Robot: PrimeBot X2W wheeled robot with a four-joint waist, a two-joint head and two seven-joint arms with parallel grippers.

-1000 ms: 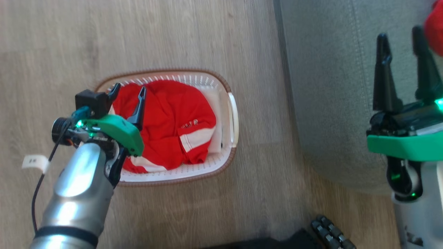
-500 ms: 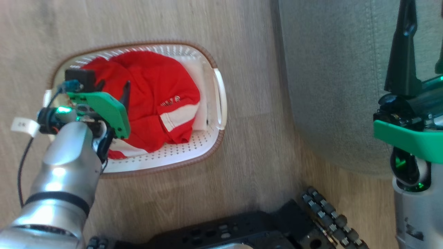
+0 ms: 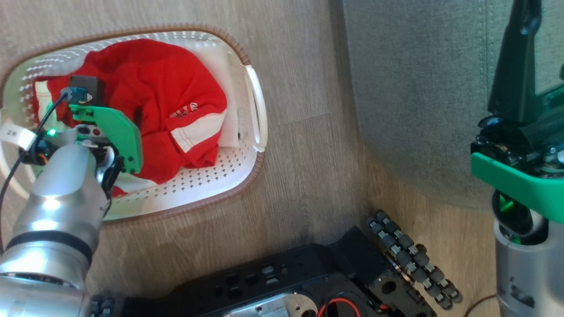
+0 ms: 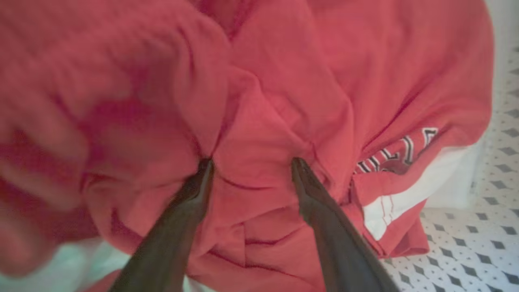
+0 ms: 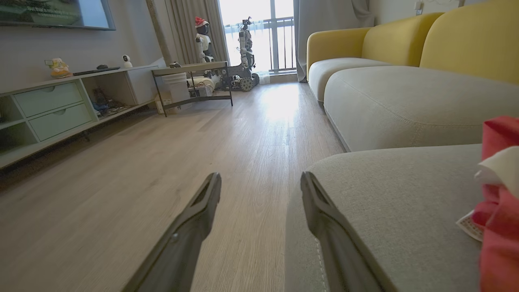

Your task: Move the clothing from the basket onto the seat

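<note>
clothing (image 3: 167, 79) heaped in the basket (image 3: 220, 176), left gripper (image 4: 251, 162) wide open, tips pressed into fabric, nothing held; closing likely comes next. right gripper (image 5: 261, 178) open, empty.

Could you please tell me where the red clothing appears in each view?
Head view: clothing in the basket, upper left.
Left wrist view: clothing across most of the frame.
Right wrist view: a red piece at the right edge, on the seat.
Shared landmark, head and left wrist: the white stripe beside the lettering.
</note>
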